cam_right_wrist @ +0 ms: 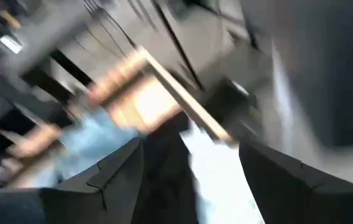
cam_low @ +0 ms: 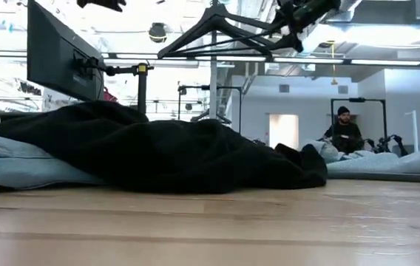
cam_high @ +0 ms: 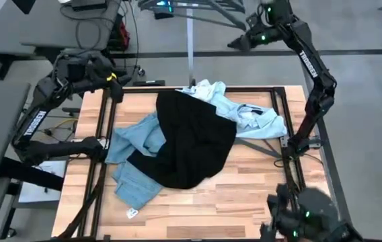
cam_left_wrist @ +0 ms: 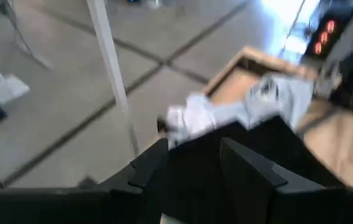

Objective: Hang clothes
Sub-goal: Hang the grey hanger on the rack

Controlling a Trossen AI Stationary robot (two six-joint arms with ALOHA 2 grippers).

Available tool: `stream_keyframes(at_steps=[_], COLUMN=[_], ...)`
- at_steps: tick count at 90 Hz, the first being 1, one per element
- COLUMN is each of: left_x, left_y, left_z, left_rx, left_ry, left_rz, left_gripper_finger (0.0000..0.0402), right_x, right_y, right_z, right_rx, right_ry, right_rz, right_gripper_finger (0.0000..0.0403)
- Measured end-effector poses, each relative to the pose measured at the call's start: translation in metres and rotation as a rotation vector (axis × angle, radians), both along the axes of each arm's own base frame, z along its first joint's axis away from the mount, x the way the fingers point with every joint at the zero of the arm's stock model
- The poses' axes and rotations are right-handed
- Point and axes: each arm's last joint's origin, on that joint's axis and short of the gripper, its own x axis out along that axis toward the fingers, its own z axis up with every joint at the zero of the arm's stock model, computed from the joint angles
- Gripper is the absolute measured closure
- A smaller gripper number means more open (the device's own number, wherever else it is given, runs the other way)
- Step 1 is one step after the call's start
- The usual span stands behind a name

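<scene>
Black t-shirt [cam_high: 194, 141]: spread in a heap across the middle of the wooden table [cam_high: 245, 195], lying over the other two garments.
Jeans [cam_high: 136, 171]: under the t-shirt's left side, legs trailing toward the table's near-left part; a small tag lies just beside the lower leg.
Collared shirt [cam_high: 248, 115]: pale, crumpled at the far right of the table, partly under the t-shirt and reaching the far edge.
Left gripper [cam_high: 113, 84]: raised over the table's far-left corner, apart from the clothes; its wrist view shows the fingers [cam_left_wrist: 248, 171] spread with nothing between them, the t-shirt and pale shirt beyond.
Right gripper [cam_high: 238, 42]: lifted beyond the far edge, off the table, well apart from the garments; fingers spread and empty in its wrist view.
Hanger [cam_low: 217, 33]: dark, high above the pile in the low view.
Open room: bare wood along the near edge and the near-right corner.
Background: a person [cam_low: 343, 131] sits far behind.
</scene>
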Motion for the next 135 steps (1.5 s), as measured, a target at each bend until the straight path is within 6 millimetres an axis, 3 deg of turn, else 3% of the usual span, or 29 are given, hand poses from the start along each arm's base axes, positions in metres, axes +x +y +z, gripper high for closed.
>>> stream_keyframes(at_steps=[19,30,39,54,65,78,87,95,107,115,125,135], left_x=[0.01,0.021,0.033,0.077,0.113,0.153,0.172,0.183,0.19,0.193,0.196,0.198], left_y=[-0.002,0.0,0.001,-0.009,-0.024,-0.041,-0.043,-0.045,-0.052,-0.057,-0.06,-0.062], left_z=[-0.038,-0.07,-0.096,-0.146,-0.181,-0.228,-0.246,-0.267,-0.29,-0.301,-0.317,-0.33], left_rx=[-0.076,-0.142,-0.194,-0.305,-0.332,-0.429,-0.456,-0.475,-0.572,-0.575,-0.606,-0.633], left_ry=[-0.009,-0.041,-0.081,-0.103,-0.148,-0.208,-0.211,-0.174,-0.106,-0.073,-0.029,0.002], left_rz=[-0.102,-0.107,-0.116,-0.235,-0.344,-0.407,-0.415,-0.412,-0.396,-0.386,-0.363,-0.325], left_gripper_finger=[0.0274,0.0274,0.0274,0.0274,0.0274,0.0274,0.0274,0.0274,0.0274,0.0274,0.0274,0.0274], right_x=[0.025,0.042,0.05,0.045,0.041,0.036,0.033,0.033,0.032,0.03,0.028,0.031], right_y=[0.045,0.066,0.083,0.143,0.184,0.215,0.225,0.225,0.215,0.22,0.227,0.237], right_z=[-0.009,-0.03,-0.065,-0.13,-0.17,-0.221,-0.257,-0.282,-0.308,-0.326,-0.338,-0.337], right_rx=[-0.028,0.058,0.187,0.362,0.422,0.493,0.507,0.389,0.298,0.279,0.246,0.21], right_ry=[0.305,0.435,0.589,0.79,0.752,0.791,0.841,0.848,0.882,0.909,0.922,0.918], right_rz=[-0.038,-0.025,0.011,0.036,-0.061,-0.144,-0.179,-0.192,-0.184,-0.186,-0.169,-0.134], right_gripper_finger=[0.0154,0.0154,0.0154,0.0154,0.0154,0.0154,0.0154,0.0154,0.0154,0.0154,0.0155,0.0155])
